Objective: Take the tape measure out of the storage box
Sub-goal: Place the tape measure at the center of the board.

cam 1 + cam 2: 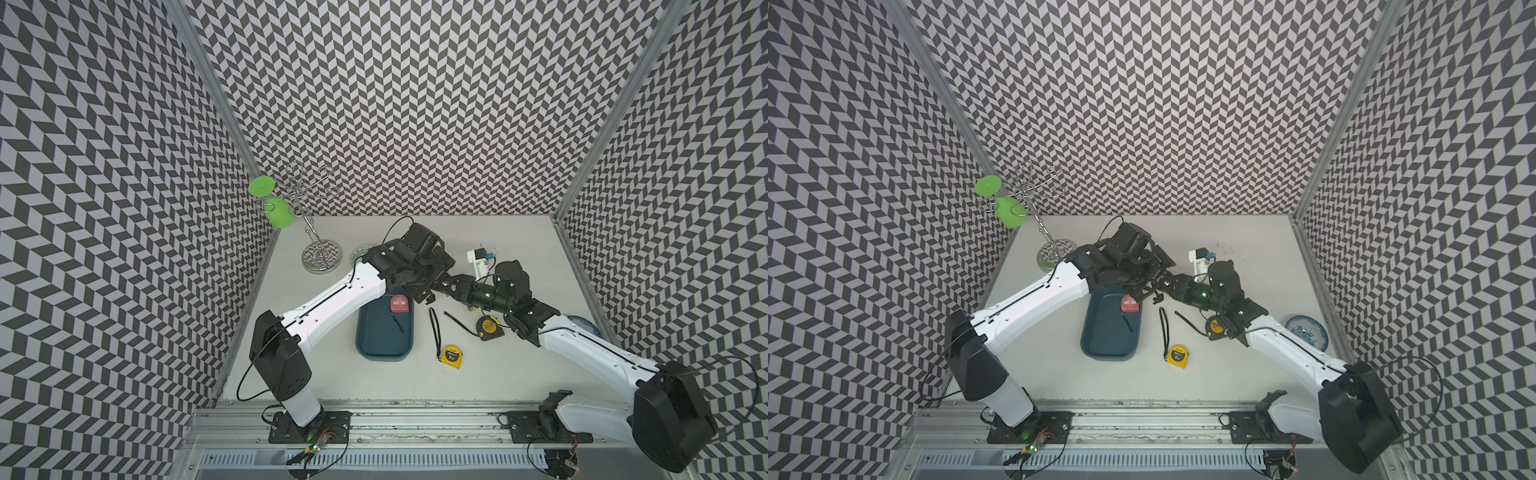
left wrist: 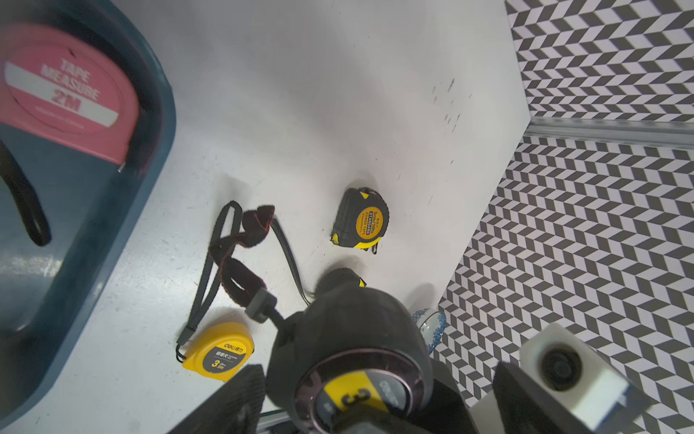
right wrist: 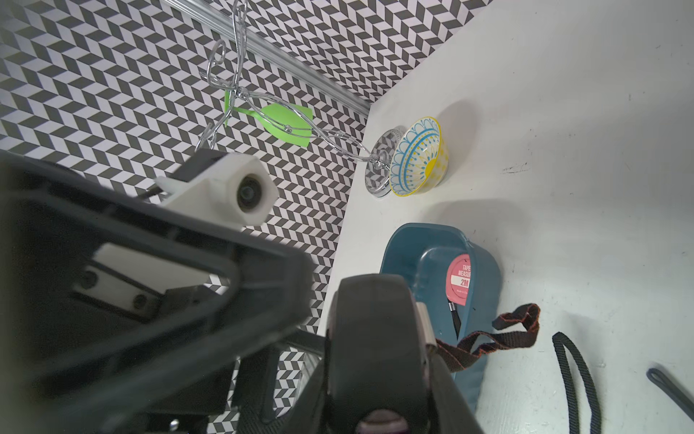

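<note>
Right wrist view, then: what have your hands got?

My right hand [image 3: 375,394] is clamped on a black tape measure [image 3: 371,330], a finger on each side of it, its edge toward the lens. Its dark red-edged strap [image 3: 499,334] trails loose off one side.

And the left one?

My left hand [image 2: 351,402] sits around the same case with its fingers [image 2: 240,398] spread wide. The ribbed pad stands clear of it, so that hand grips nothing.

Where is that, seen from above?

In both top views my two hands meet in the air just off the far right corner of the storage box [image 1: 384,349], over the tabletop [image 1: 498,382].

What is in the box?

One red tape measure [image 1: 399,304] lies flat in that far right corner, its black strap [image 1: 397,322] on the box floor.

And outside it?

A yellow tape measure [image 1: 452,356] lies just right of the box, and a black-and-yellow one [image 1: 488,328] lies beyond it, beside my right arm. The left wrist view shows a tape measure labelled STANDARD [image 2: 360,218]. A patterned bowl [image 3: 417,158] stands just beside the base of a wire rack [image 1: 322,257]. A blue-and-white bowl [image 1: 1306,330] sits near the right wall.
</note>
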Controlling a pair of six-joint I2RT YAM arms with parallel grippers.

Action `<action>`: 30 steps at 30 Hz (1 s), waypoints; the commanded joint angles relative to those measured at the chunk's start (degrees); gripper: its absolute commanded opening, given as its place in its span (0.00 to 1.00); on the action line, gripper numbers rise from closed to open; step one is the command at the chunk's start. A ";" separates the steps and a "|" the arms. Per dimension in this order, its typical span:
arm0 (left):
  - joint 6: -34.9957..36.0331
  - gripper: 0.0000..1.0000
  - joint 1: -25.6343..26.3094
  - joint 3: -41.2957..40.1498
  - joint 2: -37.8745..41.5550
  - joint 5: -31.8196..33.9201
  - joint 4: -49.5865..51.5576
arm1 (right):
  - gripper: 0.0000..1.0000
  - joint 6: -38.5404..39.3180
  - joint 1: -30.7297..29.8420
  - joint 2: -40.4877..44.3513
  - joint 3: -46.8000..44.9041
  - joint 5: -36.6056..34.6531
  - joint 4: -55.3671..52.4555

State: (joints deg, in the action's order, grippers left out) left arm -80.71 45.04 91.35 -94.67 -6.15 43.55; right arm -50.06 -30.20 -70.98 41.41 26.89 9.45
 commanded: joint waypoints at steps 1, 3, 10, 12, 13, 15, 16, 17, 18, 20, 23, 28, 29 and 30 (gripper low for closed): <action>9.22 1.00 -1.45 -2.31 4.23 2.97 -1.47 | 0.09 -1.04 0.20 -1.21 0.04 0.78 5.21; 13.80 1.00 -2.26 -3.64 5.61 3.87 -1.91 | 0.08 -1.71 0.60 -1.77 -0.41 0.87 5.70; 28.43 1.00 -5.63 -8.94 11.03 5.85 -3.17 | 0.09 -1.97 2.94 -4.15 -1.54 0.94 8.02; 32.02 1.00 -6.10 -10.18 11.83 5.89 -3.30 | 0.09 -1.97 3.71 -5.00 -1.78 0.94 8.91; 33.88 1.00 -6.19 -10.71 11.96 6.03 -3.19 | 0.09 -1.97 4.11 -5.51 -1.92 0.94 9.22; 36.66 1.00 -6.36 -11.56 11.88 6.16 -2.35 | 0.09 -1.97 4.76 -6.65 -2.39 0.94 10.02; 37.94 1.00 -6.37 -12.11 11.77 6.30 -1.84 | 0.08 -5.56 5.01 -7.49 -2.54 2.74 10.21; 38.86 1.00 -6.37 -12.75 11.71 6.57 -1.51 | 0.08 -6.32 5.09 -8.15 -2.72 2.91 10.55; 39.86 1.00 -6.44 -13.68 11.77 6.83 -1.51 | 0.08 -6.55 5.21 -8.96 -2.89 2.92 10.82; 40.61 1.00 -6.45 -15.78 12.09 7.29 -1.58 | 0.08 -6.55 5.39 -10.73 -3.00 2.98 10.93; 41.35 1.00 -6.58 -19.53 13.40 7.09 -3.45 | 0.08 -6.81 5.40 -13.49 -2.95 2.35 10.69; 42.42 0.99 -6.72 -24.20 14.49 6.15 -6.34 | 0.08 -7.36 5.41 -17.35 -2.99 1.45 9.77; 42.83 0.99 -6.74 -24.89 14.49 6.09 -6.62 | 0.08 -7.50 5.37 -18.13 -2.84 1.49 9.37; 43.14 0.99 -6.72 -25.52 14.57 6.06 -6.88 | 0.08 -7.69 5.35 -18.81 -2.99 1.50 9.35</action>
State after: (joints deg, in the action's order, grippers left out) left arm -39.92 38.59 66.81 -81.97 -0.08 39.66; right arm -57.06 -24.93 -88.75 38.61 28.51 15.40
